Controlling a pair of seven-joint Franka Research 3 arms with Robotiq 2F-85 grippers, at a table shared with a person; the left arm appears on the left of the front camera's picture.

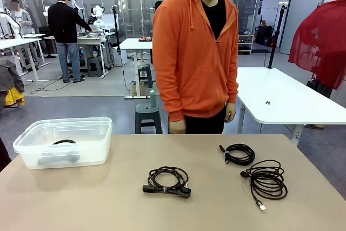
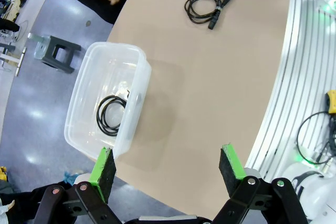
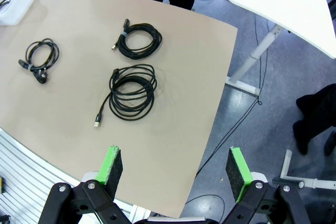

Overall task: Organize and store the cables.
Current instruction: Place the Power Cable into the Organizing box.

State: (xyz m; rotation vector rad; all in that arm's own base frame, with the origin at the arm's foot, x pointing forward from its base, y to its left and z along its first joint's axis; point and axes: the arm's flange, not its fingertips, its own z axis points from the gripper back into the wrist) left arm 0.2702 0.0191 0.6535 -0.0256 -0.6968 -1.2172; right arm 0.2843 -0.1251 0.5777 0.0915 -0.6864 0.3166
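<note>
Tan table (image 1: 108,204) with three black cable coils loose, a fourth binned.
At the far edge, a person in an orange hoodie (image 1: 194,52), hands down. On the table's left, a clear plastic bin (image 1: 100,150) with one black coil (image 2: 111,115) inside. Near the middle, a power cord coil (image 1: 167,181); to the right, a tight coil (image 1: 239,153) and, just in front, a looser coil (image 1: 266,181). Left gripper (image 2: 167,153) spread wide, empty, above the near edge beside the bin; right gripper (image 3: 174,153) equally wide, empty, over the right corner.

Plug-ended cable (image 1: 165,189), small coil (image 1: 240,161), looser coil (image 1: 277,189) lie flat on table (image 1: 108,204) — fourth cable (image 1: 64,141) in bin (image 1: 102,139).
</note>
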